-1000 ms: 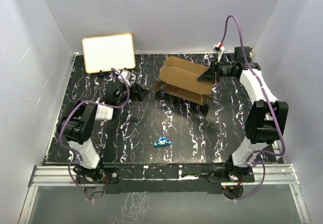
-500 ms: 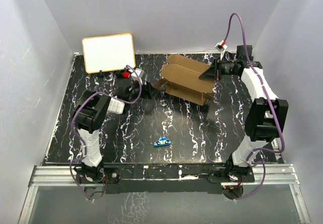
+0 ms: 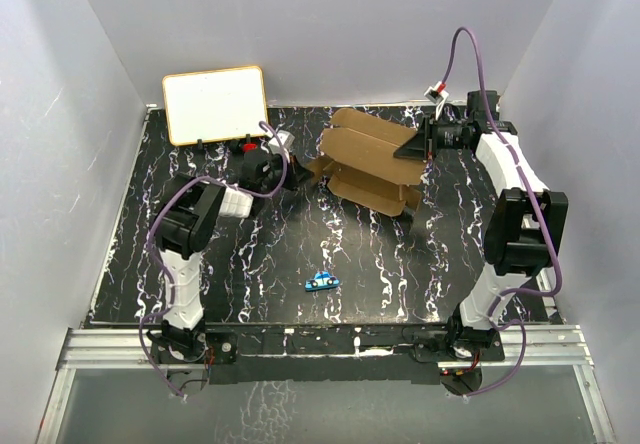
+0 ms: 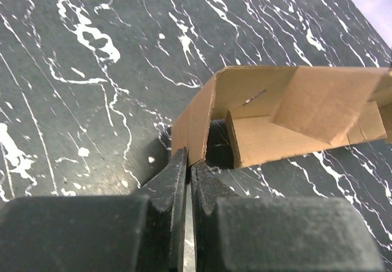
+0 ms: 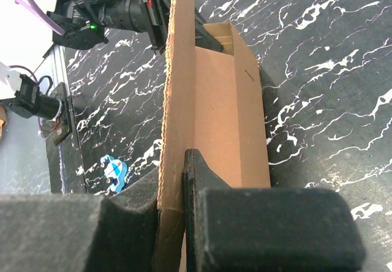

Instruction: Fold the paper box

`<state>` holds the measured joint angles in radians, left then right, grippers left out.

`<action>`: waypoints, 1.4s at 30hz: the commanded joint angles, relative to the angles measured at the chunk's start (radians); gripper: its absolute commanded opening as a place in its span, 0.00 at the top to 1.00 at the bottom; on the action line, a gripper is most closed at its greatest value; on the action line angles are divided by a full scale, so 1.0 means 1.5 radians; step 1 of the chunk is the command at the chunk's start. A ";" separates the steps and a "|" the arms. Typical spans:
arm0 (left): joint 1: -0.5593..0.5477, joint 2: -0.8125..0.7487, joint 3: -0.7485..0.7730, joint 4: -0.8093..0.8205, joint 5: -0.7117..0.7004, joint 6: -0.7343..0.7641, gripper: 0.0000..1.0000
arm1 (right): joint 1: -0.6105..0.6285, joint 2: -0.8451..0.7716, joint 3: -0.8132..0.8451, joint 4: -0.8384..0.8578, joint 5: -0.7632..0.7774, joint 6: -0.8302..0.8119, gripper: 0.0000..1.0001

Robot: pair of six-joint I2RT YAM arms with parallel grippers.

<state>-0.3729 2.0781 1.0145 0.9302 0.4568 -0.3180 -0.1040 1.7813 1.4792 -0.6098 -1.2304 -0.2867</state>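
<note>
Just closes left gripper (image 4: pixel 187 162) tight at flap (image 4: pixel 195 122) corner, pinch unclear | clamps box (image 3: pixel 365 164) panel in right gripper (image 5: pixel 173 162) | keeps box half-open at table (image 3: pixel 300 249) far middle | likely readies two-handed fold

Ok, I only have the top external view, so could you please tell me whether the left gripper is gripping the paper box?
Observer: In the left wrist view the left gripper is shut right at the lower corner of a paper box flap. Whether cardboard is pinched, I cannot tell.
Operator: Thanks, and the right gripper?
Observer: Its wrist view shows the right gripper shut on a panel's edge, cardboard clearly clamped in it.
</note>
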 commanded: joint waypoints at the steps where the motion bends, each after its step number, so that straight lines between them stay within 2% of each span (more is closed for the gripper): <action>1: -0.002 -0.099 -0.013 -0.065 0.008 0.008 1.00 | -0.006 0.001 0.053 0.017 -0.009 -0.020 0.92; 6: -0.002 -0.187 -0.033 -0.202 0.006 0.015 1.00 | -0.003 0.009 0.070 0.009 -0.002 -0.048 0.92; 13: -0.002 -0.270 -0.054 -0.365 -0.004 0.020 1.00 | 0.017 0.012 0.052 -0.053 0.023 -0.164 0.92; 20: -0.002 -0.315 -0.069 -0.447 -0.011 0.040 1.00 | 0.043 0.016 0.023 -0.036 0.042 -0.166 0.92; 24: -0.003 -0.326 -0.072 -0.471 -0.020 0.050 1.00 | 0.045 0.028 0.003 0.000 0.024 -0.124 0.92; 30: -0.009 -0.340 -0.091 -0.474 -0.037 0.065 1.00 | 0.050 0.029 -0.044 -0.001 -0.026 -0.132 0.92; 42: -0.033 -0.391 -0.161 -0.412 -0.072 0.096 1.00 | 0.061 0.018 -0.078 0.016 -0.025 -0.133 0.92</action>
<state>-0.4137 1.5612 0.7914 0.2714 0.3614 -0.1951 -0.0170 1.8370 1.3647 -0.6464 -1.2602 -0.4465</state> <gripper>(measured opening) 0.013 0.095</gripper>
